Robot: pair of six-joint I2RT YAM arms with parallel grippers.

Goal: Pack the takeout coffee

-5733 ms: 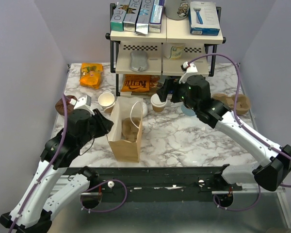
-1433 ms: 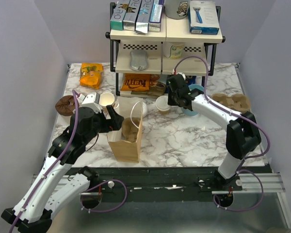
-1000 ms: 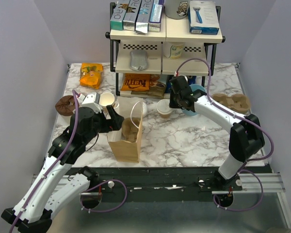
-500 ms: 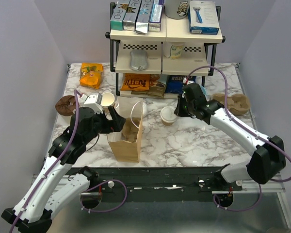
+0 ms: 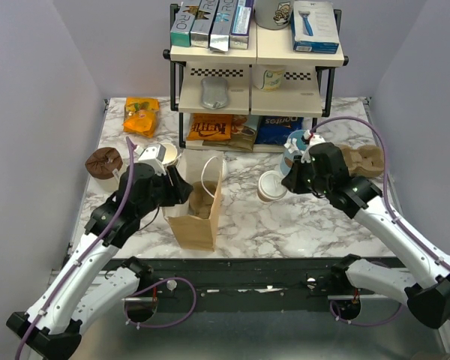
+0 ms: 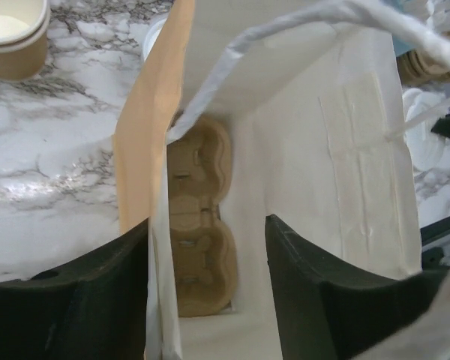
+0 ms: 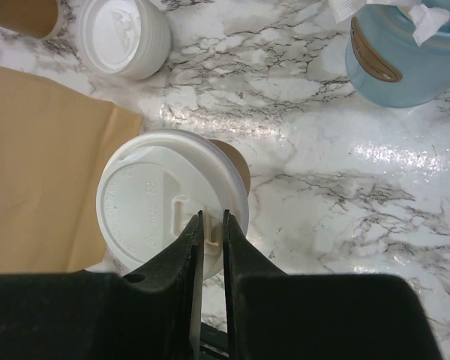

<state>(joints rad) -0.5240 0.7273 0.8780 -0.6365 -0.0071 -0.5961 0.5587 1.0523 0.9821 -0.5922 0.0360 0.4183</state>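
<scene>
The takeout coffee (image 5: 271, 185) (image 7: 169, 202), a tan paper cup under a white lid, hangs over the marble just right of the brown paper bag (image 5: 197, 202). My right gripper (image 5: 284, 183) (image 7: 212, 225) is shut on the lid's rim. The bag stands open, with a moulded cup carrier (image 6: 202, 225) lying at its bottom. My left gripper (image 5: 176, 187) (image 6: 206, 300) is open, straddling the bag's left wall (image 6: 159, 247), one finger outside and one inside, both apart from the paper.
A light-blue cup (image 5: 294, 154) (image 7: 405, 60) stands behind the right gripper. Lidless tan cups (image 5: 165, 155) (image 6: 11, 37) and a white lid stack (image 7: 124, 37) sit behind the bag. The shelf rack (image 5: 255, 67) fills the back. A spare carrier (image 5: 364, 159) lies at the right.
My right arm has carried the coffee away from the shelf, forward and to the right of the bag. The left jaws have opened around the bag's wall.
</scene>
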